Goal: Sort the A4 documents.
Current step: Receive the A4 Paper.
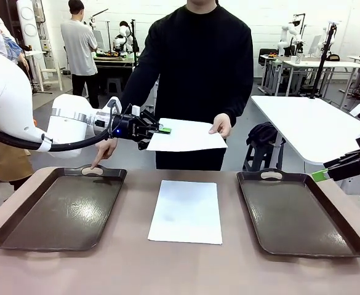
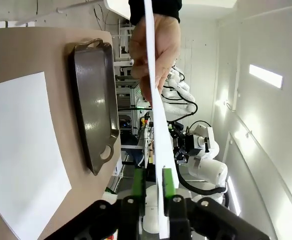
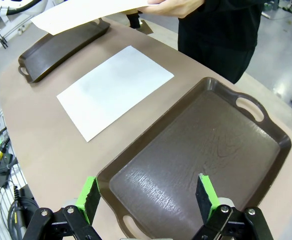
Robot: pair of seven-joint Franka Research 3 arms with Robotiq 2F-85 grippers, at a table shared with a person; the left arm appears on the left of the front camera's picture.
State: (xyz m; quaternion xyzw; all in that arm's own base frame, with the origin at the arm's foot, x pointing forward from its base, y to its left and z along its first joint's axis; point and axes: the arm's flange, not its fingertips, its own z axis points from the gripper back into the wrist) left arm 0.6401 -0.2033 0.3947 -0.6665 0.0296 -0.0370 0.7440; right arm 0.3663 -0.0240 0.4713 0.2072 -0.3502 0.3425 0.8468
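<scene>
A white A4 sheet [image 1: 186, 136] hangs in the air over the table's far side; a person's hand [image 1: 220, 125] holds its right edge. My left gripper [image 1: 162, 130] is shut on the sheet's left edge; in the left wrist view the paper [image 2: 154, 120] runs edge-on between the green pads [image 2: 139, 184]. A second A4 sheet [image 1: 186, 210] lies flat on the table's middle, also seen in the wrist views [image 2: 21, 150] [image 3: 117, 88]. At the far right my right gripper [image 3: 148, 194] hovers open above the right tray's near end.
Two dark brown handled trays lie on the table, one left [image 1: 60, 209] and one right [image 1: 300, 212]. The person's other hand [image 1: 104, 151] presses a finger on the left tray's far handle. The person stands at the far edge.
</scene>
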